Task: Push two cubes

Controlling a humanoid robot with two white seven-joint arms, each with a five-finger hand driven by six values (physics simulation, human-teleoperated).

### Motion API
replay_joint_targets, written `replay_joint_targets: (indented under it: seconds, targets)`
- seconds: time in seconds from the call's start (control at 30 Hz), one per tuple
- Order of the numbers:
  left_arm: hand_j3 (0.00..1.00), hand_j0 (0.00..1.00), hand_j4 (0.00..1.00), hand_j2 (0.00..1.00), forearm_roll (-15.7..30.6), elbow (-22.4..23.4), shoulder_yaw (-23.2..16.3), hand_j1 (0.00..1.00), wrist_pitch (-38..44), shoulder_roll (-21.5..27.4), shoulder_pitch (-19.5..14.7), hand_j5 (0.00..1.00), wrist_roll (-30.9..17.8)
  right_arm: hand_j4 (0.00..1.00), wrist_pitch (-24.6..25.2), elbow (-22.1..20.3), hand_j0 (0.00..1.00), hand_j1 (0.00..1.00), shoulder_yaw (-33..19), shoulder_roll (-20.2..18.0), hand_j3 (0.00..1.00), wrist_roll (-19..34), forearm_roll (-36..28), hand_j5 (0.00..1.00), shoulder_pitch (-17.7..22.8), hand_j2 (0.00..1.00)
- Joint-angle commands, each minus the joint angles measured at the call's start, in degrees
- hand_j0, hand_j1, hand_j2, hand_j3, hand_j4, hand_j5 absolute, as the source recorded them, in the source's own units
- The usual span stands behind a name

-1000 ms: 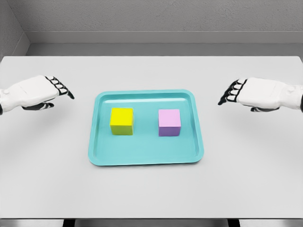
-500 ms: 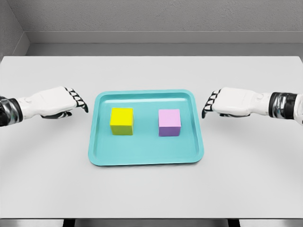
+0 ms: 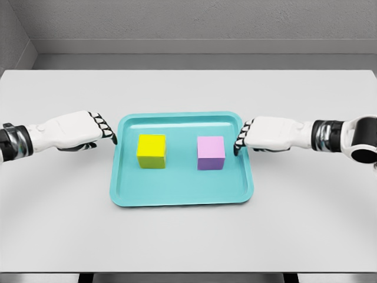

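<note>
A yellow cube (image 3: 151, 151) and a purple cube (image 3: 211, 152) stand side by side in a teal tray (image 3: 179, 191), a gap between them. My left hand (image 3: 105, 131) hovers just outside the tray's left rim, fingers curled downward, holding nothing, a short way left of the yellow cube. From the right, my right hand (image 3: 241, 139) reaches over the tray's right rim, fingers likewise curled down and empty, close to the purple cube's right face but apart from it.
The tray lies in the middle of a wide white table (image 3: 188, 242). A grey wall (image 3: 188, 23) runs behind the table's far edge.
Both hands have moved inward toward the tray. The left went from the table's left side to the tray's left rim, the right from the right side to over the right rim. The cubes stayed put.
</note>
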Motion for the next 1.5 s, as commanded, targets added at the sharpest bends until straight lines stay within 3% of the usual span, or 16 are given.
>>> replay_joint_targets:
  seconds: [0.0, 0.63, 0.87, 1.47]
  targets:
    - [0.64, 0.64, 0.64, 0.64, 0.29, -0.32, -0.05, 0.64, 0.11, -0.16, 0.0, 0.64, 0.02, 0.61, 0.12, -0.08, 0.61, 0.61, 0.29, 0.63, 0.61, 0.21, -0.24, 0.61, 0.0, 0.61]
    - [0.65, 0.65, 0.65, 0.65, 0.29, -3.83, -1.54, 0.65, 0.11, -1.83, 0.62, 0.65, 0.02, 0.61, 0.12, 1.5, 0.61, 0.61, 1.88, 4.41, 0.61, 0.21, 0.55, 0.61, -1.58, 0.61]
    - [0.65, 0.65, 0.65, 0.65, 0.2, -4.71, -1.63, 0.65, 0.11, -3.33, 0.97, 0.65, -0.06, 0.61, 0.12, 5.28, 0.61, 0.61, 3.11, 5.99, 0.61, 0.21, 1.6, 0.61, -3.43, 0.61]
    - [0.65, 0.65, 0.65, 0.65, -0.24, -5.41, -1.63, 0.65, 0.11, -6.4, 0.88, 0.65, -1.82, 0.61, 0.12, 4.84, 0.61, 0.61, 5.57, 8.01, 0.61, 0.3, 1.61, 0.61, -5.36, 0.61]
